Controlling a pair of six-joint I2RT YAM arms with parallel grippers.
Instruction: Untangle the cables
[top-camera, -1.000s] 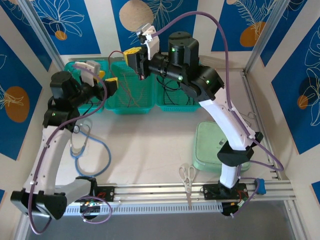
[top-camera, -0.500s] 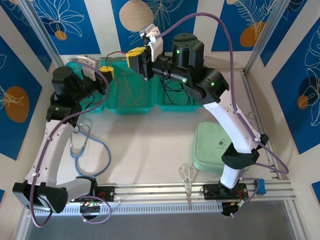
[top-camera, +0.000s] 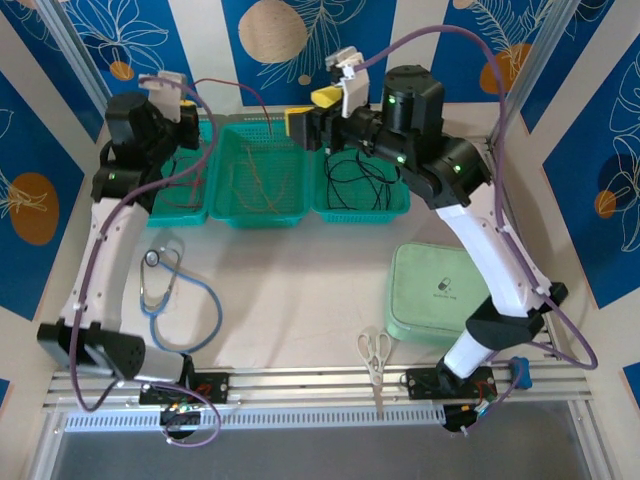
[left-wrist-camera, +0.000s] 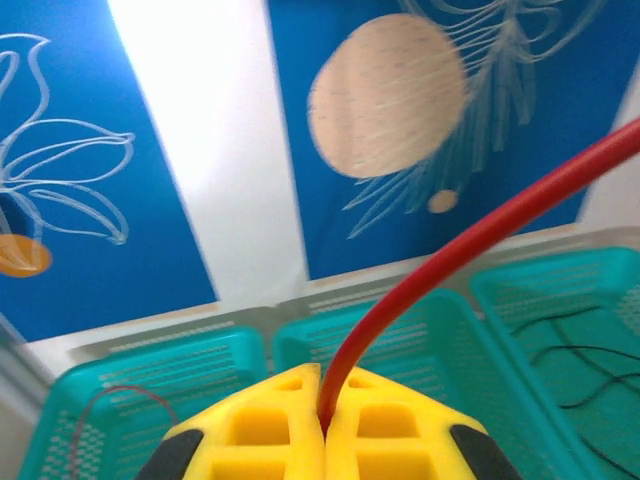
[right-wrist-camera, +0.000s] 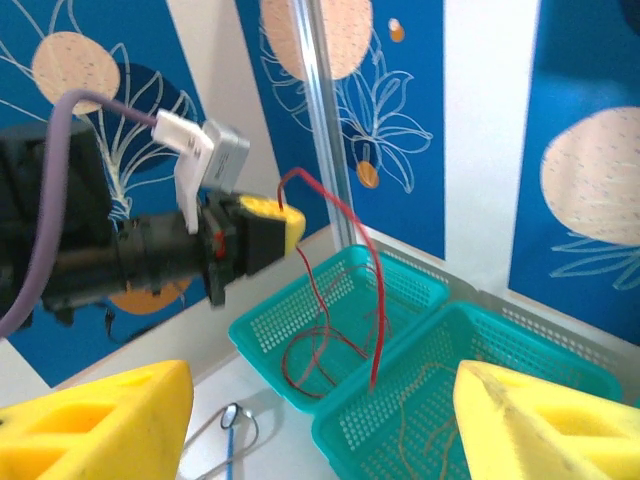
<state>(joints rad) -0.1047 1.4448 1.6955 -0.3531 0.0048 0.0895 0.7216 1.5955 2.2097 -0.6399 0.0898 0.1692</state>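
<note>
Cables (top-camera: 350, 172) are spread over 3 teal baskets: red ones in the left basket (top-camera: 178, 213), tan ones in the middle basket (top-camera: 262, 216), black ones in the right basket (top-camera: 360, 208). 1 red cable (left-wrist-camera: 450, 260) is up in the air, pinched partway along in my left tool (left-wrist-camera: 322, 405), whose 2 yellow fingers are clenched tight on it. From there it arcs up and over, and its free end hangs down over the middle basket. I cannot tell whether it touches anything. My right tool (top-camera: 312, 110) is released and grasps nothing, hovering over the back rim between the middle and right baskets.

As I read it, the step is to draw this strand clear and lay it with the other reds. To do that well I would hold the left pinch firm and lift slowly, watching the hanging end in the right wrist view. If it drags a tan strand along, I would catch the red low down with the right tool and pull the 2 apart sideways. Then I would lower it into the left basket tail first, so it coils rather than flops across the rim.

The red strand is thin, smooth and round, stiff enough to hold a curve but limp at the tail. The baskets are perforated plastic mesh, which I judge could snag a bare end. The fingers are blocky, with moulded recesses.
</note>
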